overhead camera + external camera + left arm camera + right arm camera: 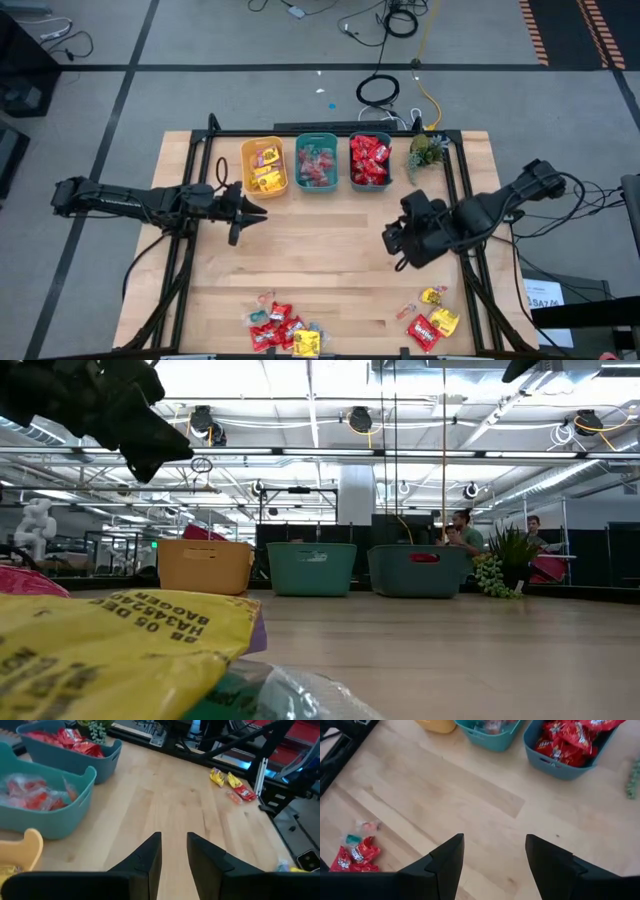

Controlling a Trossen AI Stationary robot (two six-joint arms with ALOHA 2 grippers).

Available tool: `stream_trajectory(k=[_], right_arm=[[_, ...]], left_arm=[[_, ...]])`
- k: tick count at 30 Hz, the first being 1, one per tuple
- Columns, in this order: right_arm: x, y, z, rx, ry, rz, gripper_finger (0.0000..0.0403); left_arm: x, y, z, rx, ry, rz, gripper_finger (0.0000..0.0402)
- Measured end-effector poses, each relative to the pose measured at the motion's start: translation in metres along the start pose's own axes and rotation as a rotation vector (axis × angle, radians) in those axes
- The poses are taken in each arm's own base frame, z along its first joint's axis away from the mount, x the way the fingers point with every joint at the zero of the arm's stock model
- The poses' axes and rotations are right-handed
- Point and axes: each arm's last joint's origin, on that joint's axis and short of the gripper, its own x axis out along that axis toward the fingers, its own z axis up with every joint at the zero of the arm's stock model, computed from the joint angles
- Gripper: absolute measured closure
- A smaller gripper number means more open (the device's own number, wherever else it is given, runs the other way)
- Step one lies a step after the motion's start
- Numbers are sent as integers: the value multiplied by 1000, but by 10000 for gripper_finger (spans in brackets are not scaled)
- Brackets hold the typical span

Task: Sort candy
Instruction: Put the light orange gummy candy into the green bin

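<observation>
Wooden table [330, 250] holds three bins at the back, already part filled: yellow bin [264, 166] with yellow packets, teal bin [317, 162] with clear-wrapped pieces, third bin [369, 161] with red packets. Unsorted candy remains in two near-edge piles [285, 328] and [432, 318]. Left gripper [255, 213] and right gripper [390, 240] hover mid-table, jaws apart, both empty. Sorting looks partly done.

bins [316, 163]: three in a row at worktop [320, 250] far edge | candy [283, 328]: two heaps along near edge | both pincers above mid-worktop
</observation>
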Motion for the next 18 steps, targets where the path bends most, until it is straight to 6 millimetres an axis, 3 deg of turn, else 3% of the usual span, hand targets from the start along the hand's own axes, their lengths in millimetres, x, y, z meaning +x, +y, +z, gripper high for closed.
stream_trajectory(k=[4, 11, 18], right_arm=[[5, 5, -7, -9, 4, -14, 199], [12, 11, -12, 4, 10, -32, 199], [28, 28, -38, 17, 20, -68, 199]], left_arm=[[0, 1, -4, -46, 36, 23, 286], [0, 4, -8, -54, 67, 79, 214], [0, 3, -8, -138, 79, 45, 204]])
